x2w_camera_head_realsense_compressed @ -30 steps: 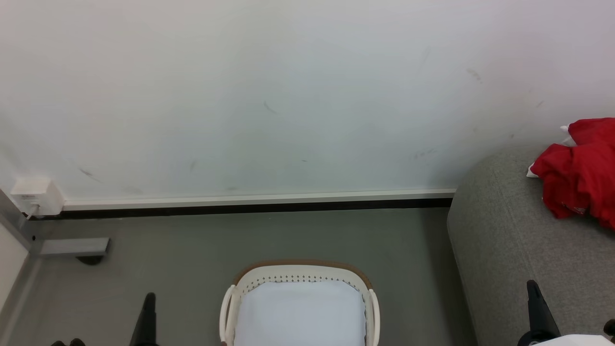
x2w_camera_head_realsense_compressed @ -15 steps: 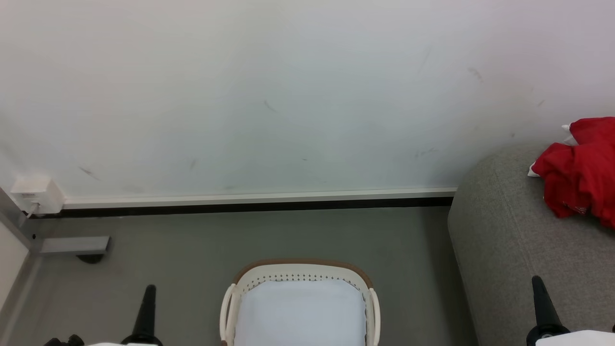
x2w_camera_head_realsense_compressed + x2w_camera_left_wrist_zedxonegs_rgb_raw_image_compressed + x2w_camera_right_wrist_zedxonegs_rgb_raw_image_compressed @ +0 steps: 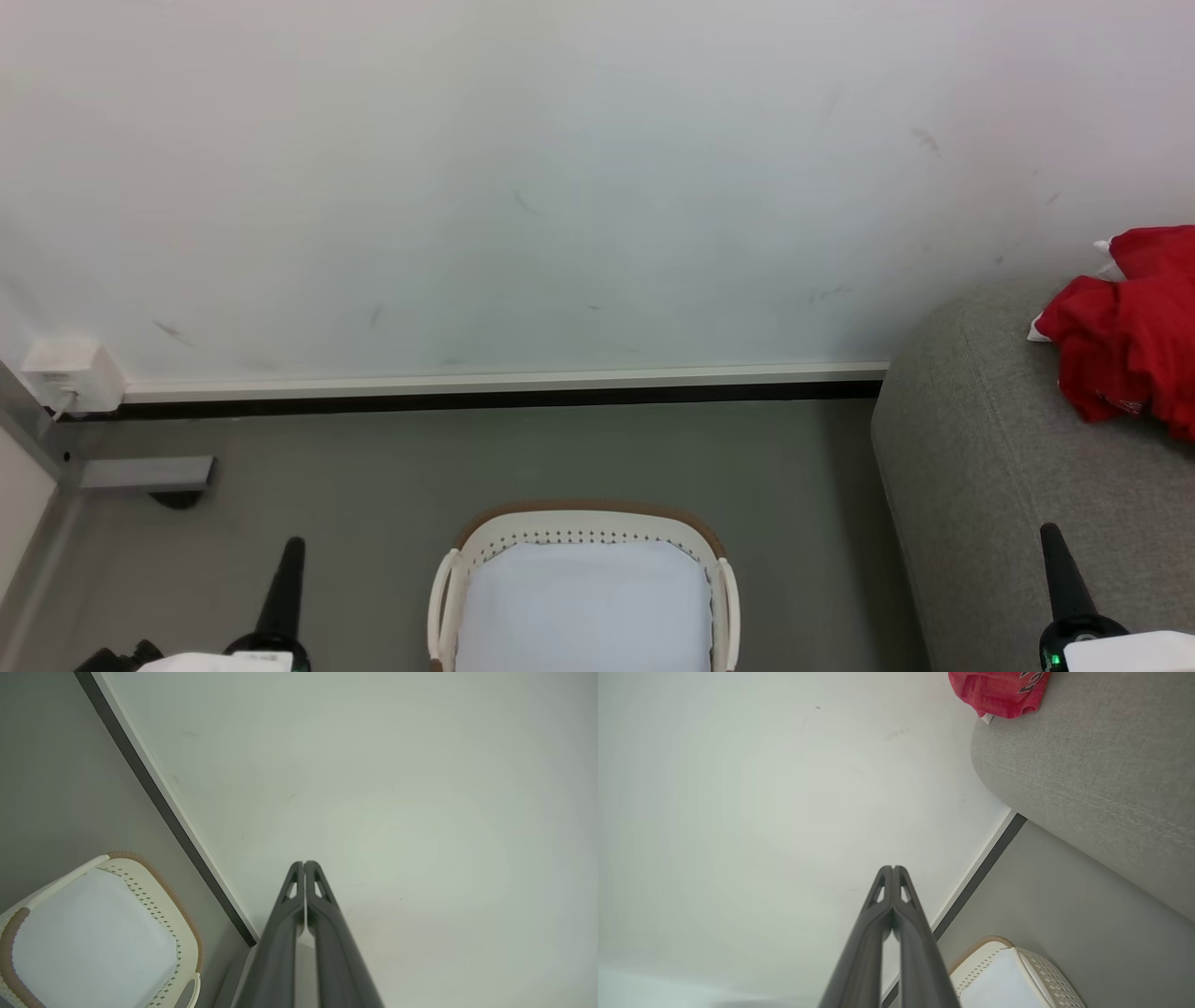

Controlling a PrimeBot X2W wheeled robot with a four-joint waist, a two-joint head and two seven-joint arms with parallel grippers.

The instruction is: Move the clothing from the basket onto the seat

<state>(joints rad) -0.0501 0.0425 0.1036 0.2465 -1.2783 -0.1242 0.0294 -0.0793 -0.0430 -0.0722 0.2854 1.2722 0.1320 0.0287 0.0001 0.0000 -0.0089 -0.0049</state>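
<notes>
Now both arms sit at the lower corners of the head view, and that is the change over the last second. The left gripper (image 3: 293,551) and the right gripper (image 3: 1050,537) have each climbed a little higher in that view, with pale forearm casings coming in beneath them. Nothing else has moved. Each gripper's two dark fingers are pressed flat together, tip to tip, with nothing between them. Our wrist views show the same closed pairs pointing at the bare white wall (image 3: 560,187).

The red jersey (image 3: 1125,336) lies crumpled on top of the light grey sofa (image 3: 980,467), near its wall end, with a bit of white trim showing at its edge. It lies as it did a second ago, well apart from both grippers. The laundry basket (image 3: 588,516) stands on the grey floor (image 3: 373,485) between our arms, near the sofa's rounded end. Inside it the pale bluish-white liner (image 3: 583,607) lies smooth, with no red cloth on it.

We read this as the task done: the clothing is out of the basket and resting on the seat. It looks fully supported as far as we can see, though its right part runs off the edge of the head view. The small rise of the arms looks to us like a return to rest, not the start of a new reach. We judge that nothing remains to pick up, unless something lies under the liner, which we cannot see.
</notes>
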